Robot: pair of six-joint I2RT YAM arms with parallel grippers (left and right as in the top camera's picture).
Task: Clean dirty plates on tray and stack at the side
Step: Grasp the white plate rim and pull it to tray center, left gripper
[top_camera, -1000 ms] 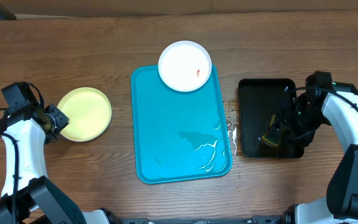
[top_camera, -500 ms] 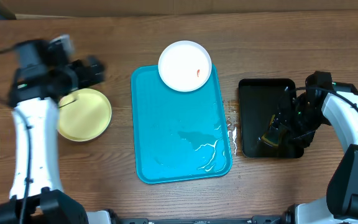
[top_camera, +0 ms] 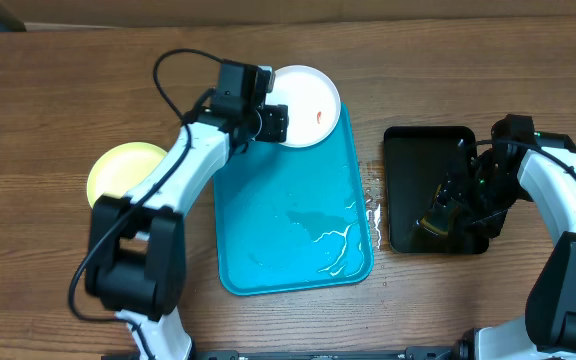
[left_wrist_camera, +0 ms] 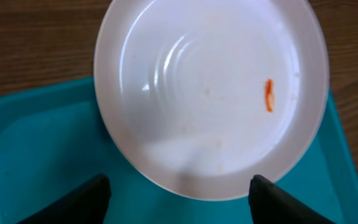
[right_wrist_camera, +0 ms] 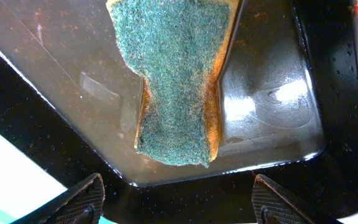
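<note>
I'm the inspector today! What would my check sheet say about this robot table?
Surface: wooden table, with spilled water beside the blue tray.
Job's things: blue tray wet; white plate with a red smear at the tray's far end; yellow plate on the table, partly under the left arm.
Cleaning things: black tray holding water and a sponge.
Grippers: left gripper open at the white plate's edge; right gripper open over the sponge.
Cables: black cable looping over the left arm.
Surroundings: nothing seen.
</note>
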